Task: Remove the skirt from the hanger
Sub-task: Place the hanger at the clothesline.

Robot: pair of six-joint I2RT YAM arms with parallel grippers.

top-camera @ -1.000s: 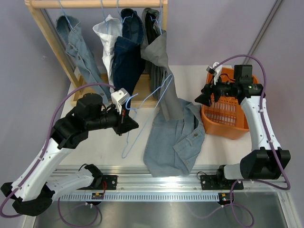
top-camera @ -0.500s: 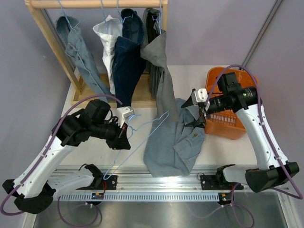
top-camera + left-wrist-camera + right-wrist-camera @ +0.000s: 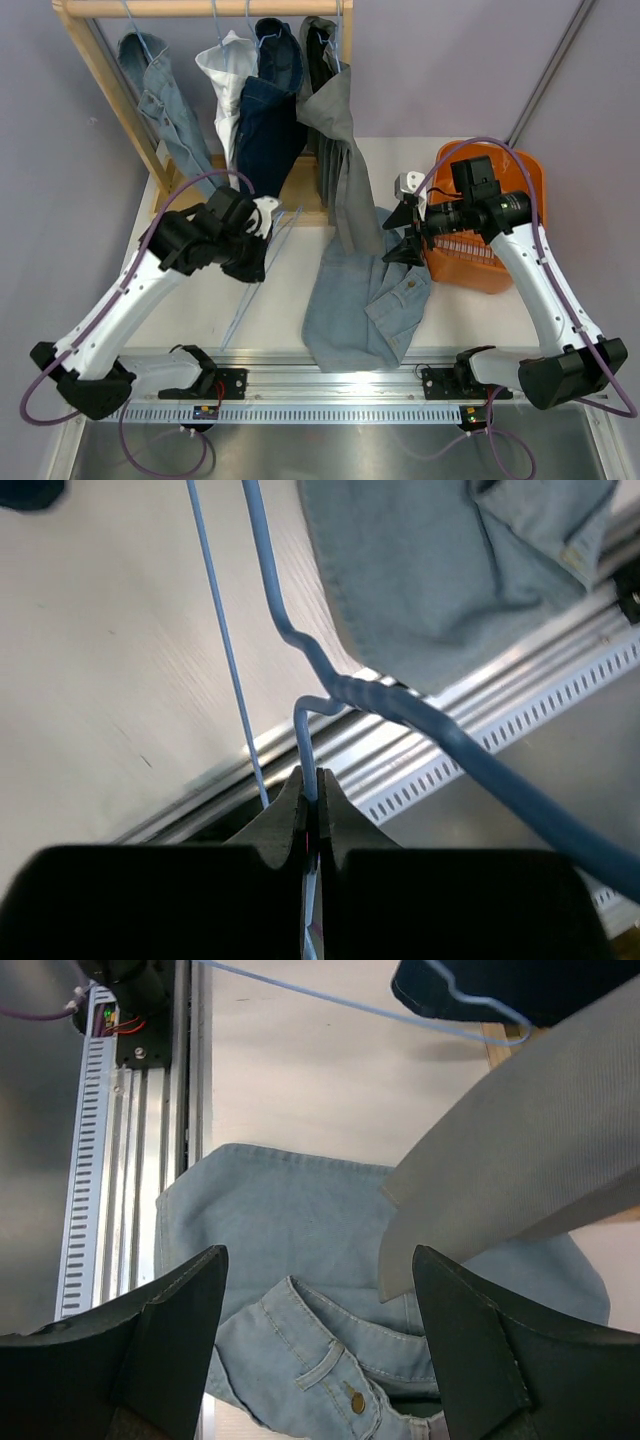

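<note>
Since a second ago the left gripper [image 3: 311, 805] has lowered the hanger [image 3: 372, 697] toward the table, and the right gripper [image 3: 318, 1258] has swung from above the basket [image 3: 520, 175] to over the skirt [image 3: 360, 310].

The light denim skirt lies crumpled on the table [image 3: 190, 310] between the two arms, near the front rail and free of the hanger. The lower end of a grey garment [image 3: 345, 170] hanging from the rack drapes onto its upper edge. The blue wire hanger is well apart to the left, slanting down toward the table, and the left fingers are pressed together on its wire. The right fingers stand spread wide above the skirt's waistband, holding nothing. The orange basket sits just to the skirt's right.
</note>
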